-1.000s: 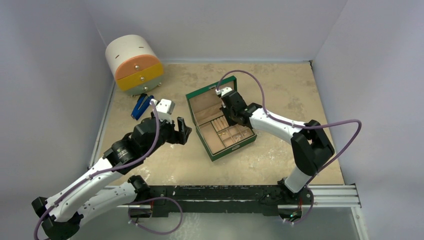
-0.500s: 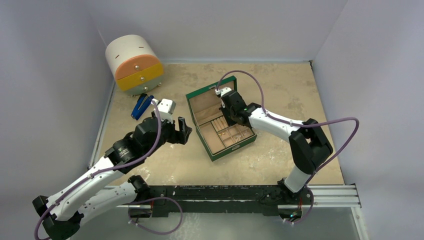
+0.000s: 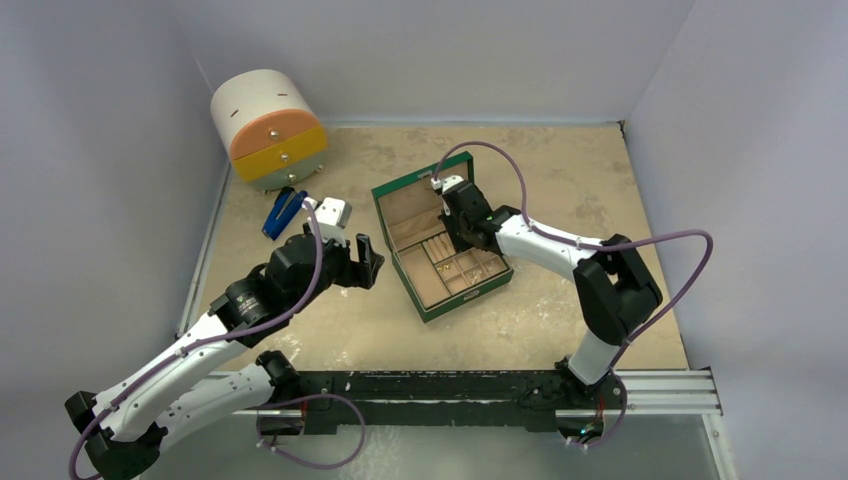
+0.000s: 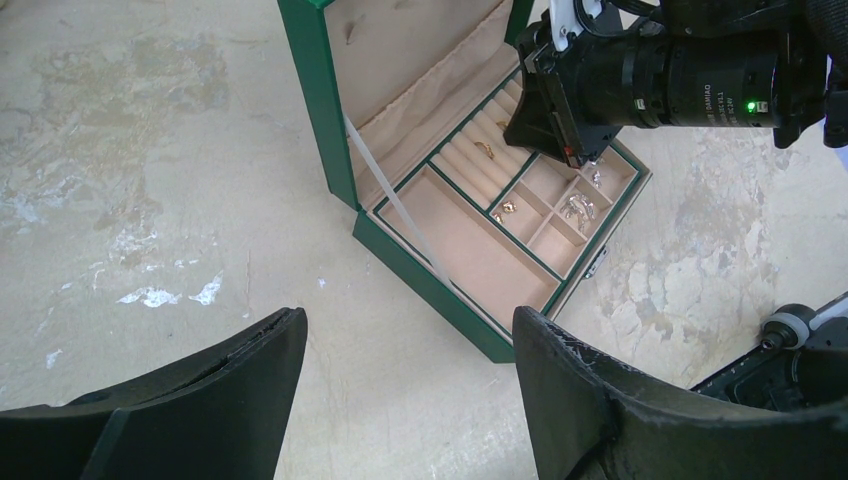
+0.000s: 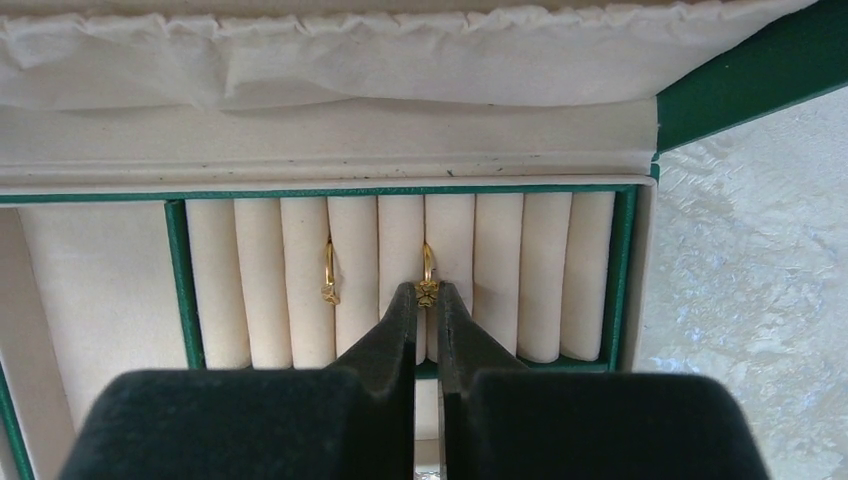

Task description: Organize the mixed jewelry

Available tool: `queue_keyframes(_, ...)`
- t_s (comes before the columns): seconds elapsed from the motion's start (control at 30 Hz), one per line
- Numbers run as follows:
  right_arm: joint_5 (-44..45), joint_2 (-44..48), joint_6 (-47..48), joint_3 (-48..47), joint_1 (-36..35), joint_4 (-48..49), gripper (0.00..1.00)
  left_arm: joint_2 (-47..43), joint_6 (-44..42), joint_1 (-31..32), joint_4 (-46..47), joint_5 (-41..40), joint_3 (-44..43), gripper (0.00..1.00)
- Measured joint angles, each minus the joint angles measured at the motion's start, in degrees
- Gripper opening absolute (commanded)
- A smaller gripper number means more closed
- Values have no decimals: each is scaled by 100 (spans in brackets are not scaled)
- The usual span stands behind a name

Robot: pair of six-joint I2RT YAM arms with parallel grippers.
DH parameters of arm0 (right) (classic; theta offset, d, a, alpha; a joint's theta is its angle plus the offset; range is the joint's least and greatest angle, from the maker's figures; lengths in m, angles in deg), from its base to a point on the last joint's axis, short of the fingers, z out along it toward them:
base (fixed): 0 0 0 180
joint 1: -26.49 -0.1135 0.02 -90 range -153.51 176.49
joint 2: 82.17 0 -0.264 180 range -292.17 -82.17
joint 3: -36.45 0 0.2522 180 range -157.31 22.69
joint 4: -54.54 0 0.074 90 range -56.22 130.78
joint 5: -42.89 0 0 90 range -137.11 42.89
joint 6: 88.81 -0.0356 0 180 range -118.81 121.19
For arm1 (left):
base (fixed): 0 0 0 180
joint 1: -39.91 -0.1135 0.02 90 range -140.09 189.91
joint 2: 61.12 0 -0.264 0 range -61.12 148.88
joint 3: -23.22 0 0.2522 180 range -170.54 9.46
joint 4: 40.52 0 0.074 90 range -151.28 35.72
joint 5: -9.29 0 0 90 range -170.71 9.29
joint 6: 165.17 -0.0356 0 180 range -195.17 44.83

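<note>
mixed jewelry [image 4: 575, 205] lies inside the open green box [image 4: 420, 285]: the right gripper [image 5: 427, 290], jaws drawn to a bare slit, has its tips at the head of a gold ring [image 5: 427, 268] seated in the ring rolls [image 5: 500, 270]; an actual pinch cannot be confirmed. a second gold ring [image 5: 328, 275] stands two slots away, and other gold and silver pieces sit in the small compartments. the left gripper [image 4: 408, 330] hangs wide apart and empty over the table [image 4: 150, 200] beside the box.

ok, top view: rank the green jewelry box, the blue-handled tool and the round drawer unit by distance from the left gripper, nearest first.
From the left gripper:
1. green jewelry box: just to its right, lid open.
2. blue-handled tool: farther back and to the left.
3. round drawer unit: in the far left corner, behind the tool.
</note>
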Motion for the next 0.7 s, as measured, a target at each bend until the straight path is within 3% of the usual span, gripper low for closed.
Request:
queue_keyframes(0.33,-33,81,-186,0,0,-42,32,0,0,0,0,0,0,75)
queue_keyframes(0.7,-20,1381,-562,0,0,-380,40,-2,0,0,-4,-2,0,75)
